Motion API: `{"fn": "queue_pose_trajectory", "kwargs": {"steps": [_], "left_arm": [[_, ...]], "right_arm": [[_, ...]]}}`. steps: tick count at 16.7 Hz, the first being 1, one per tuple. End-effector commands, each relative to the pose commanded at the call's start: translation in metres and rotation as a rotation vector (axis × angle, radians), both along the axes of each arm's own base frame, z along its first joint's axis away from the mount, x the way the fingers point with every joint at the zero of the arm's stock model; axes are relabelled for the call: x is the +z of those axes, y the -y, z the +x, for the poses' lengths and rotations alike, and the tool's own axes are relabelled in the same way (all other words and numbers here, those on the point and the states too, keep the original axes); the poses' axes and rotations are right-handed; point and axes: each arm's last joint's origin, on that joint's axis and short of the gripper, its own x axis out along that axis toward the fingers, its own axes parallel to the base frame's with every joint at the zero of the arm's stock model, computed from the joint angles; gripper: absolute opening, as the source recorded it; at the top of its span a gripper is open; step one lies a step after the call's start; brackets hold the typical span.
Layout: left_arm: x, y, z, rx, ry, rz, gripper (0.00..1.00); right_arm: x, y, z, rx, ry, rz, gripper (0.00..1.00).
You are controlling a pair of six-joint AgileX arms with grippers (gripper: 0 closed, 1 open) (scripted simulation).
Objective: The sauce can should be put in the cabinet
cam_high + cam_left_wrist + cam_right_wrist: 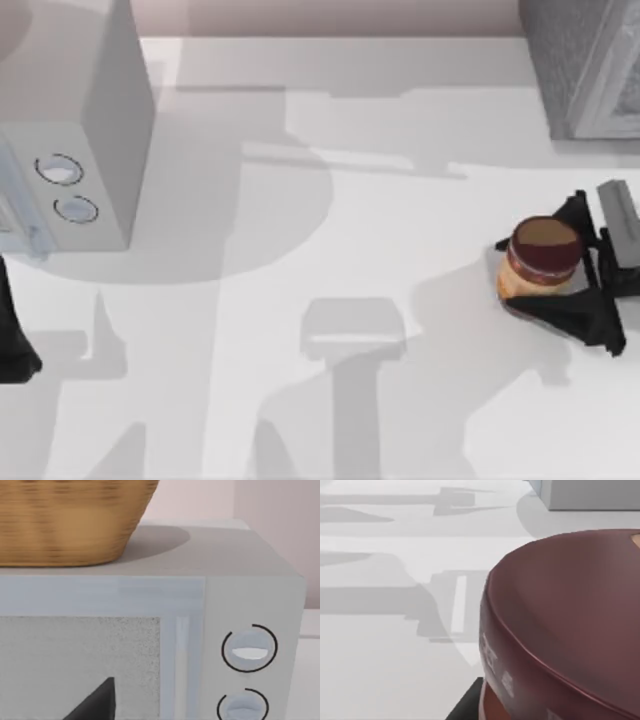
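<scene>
The sauce can stands upright at the table's right side, with a maroon top and an orange label. My right gripper reaches in from the right edge, one black finger against each side of the can, shut on it. Up close in the right wrist view, the can's maroon lid looms large with a dark fingertip beside it. The cabinet, dark grey and speckled with a paler framed door, sits at the back right corner, apart from the can. My left arm is parked at the left edge.
A pale grey microwave with two round knobs stands at the back left, and the left wrist view shows a woven basket on top of it. Bare white table lies between the microwave and the can.
</scene>
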Motion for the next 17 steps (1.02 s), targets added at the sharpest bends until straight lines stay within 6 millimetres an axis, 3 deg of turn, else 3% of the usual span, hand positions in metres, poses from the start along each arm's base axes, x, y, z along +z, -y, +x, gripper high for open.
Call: {"fn": "queue_pose_trajectory", "kwargs": {"steps": [5, 17], "left_arm": [[0.0, 0.0, 0.0, 0.0, 0.0, 0.0, 1.0], [0.0, 0.0, 0.0, 0.0, 0.0, 0.0, 1.0]], "right_arm": [[0.02, 0.0, 0.002, -0.013, -0.026, 0.027, 0.0], [0.14, 0.001, 0.002, -0.003, 0.001, 0.003, 0.0]]}}
